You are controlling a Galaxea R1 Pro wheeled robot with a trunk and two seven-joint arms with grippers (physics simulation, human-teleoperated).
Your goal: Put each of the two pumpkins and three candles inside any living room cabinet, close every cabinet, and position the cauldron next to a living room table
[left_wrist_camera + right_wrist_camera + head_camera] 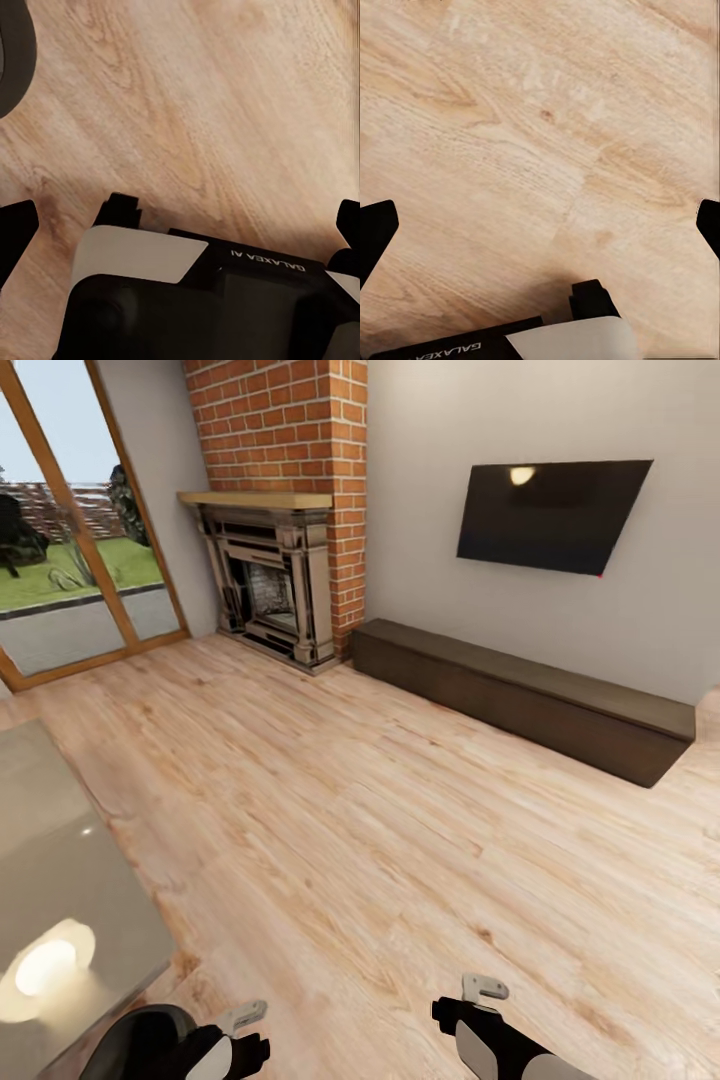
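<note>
The long, low, dark brown cabinet (520, 695) stands against the far wall under the TV, with its fronts shut. A corner of the glossy grey table (60, 860) lies at the near left and reflects a lamp. The pumpkins and the candles are out of view; the cauldron is at the near left by the table. My left arm (235, 1040) and right arm (475, 1010) hang low at the front. My left gripper (184, 231) is open over bare floor and my own white and black body. My right gripper (544, 229) is also open, with only floorboards between its fingertips.
A brick fireplace (270, 580) fills the far corner, with glass doors (70, 560) to a garden at the left. A black TV (550, 515) hangs on the wall. Wide wooden floor (400, 830) stretches between me and the cabinet.
</note>
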